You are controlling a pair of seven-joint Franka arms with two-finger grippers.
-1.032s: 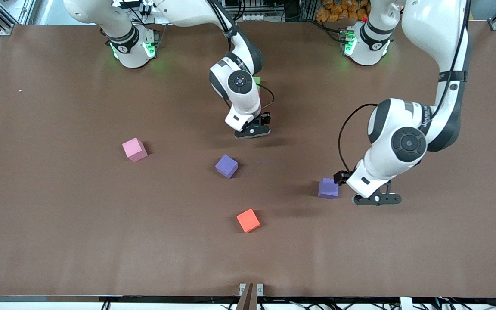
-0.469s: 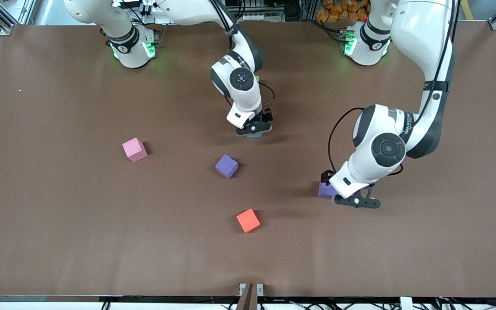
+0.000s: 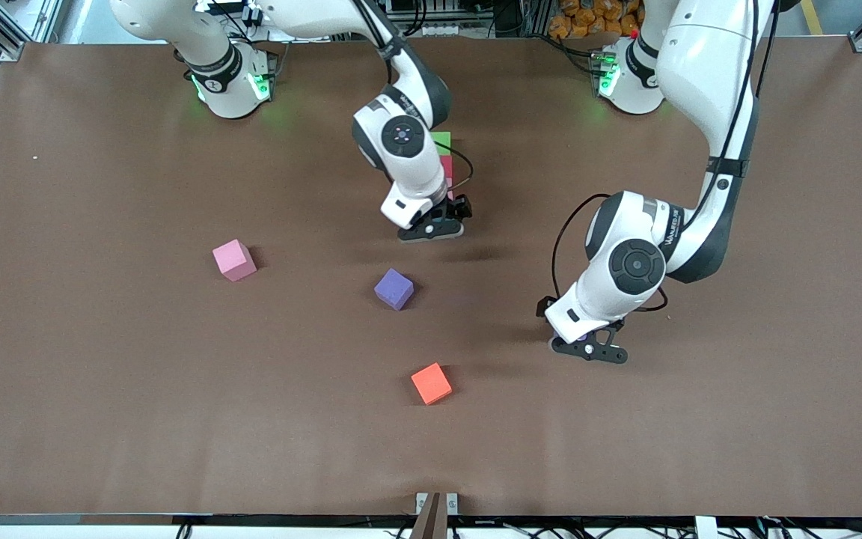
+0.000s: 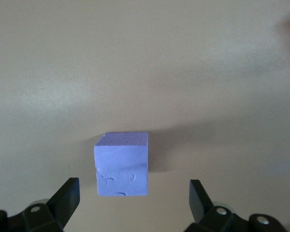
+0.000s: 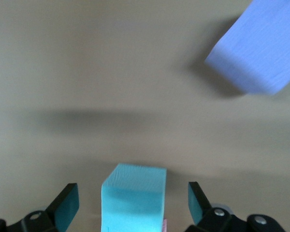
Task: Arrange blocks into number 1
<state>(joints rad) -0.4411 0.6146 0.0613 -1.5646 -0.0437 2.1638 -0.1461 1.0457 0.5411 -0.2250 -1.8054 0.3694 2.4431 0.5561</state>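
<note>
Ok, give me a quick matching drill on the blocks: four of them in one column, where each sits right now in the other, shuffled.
Blocks:
1. orange block
2. light blue block
3. green block
4. purple block in the left wrist view

Places:
A. below the open fingers of the left gripper
B. farthest from the front camera
C. nearest to the front camera
D. below the open fingers of the right gripper

Pairs: 1-C, 2-D, 3-B, 4-A

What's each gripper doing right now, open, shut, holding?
Left gripper: open, fingers above a purple block on the table, not gripping.
Right gripper: open over the light blue block, not gripping.
</note>
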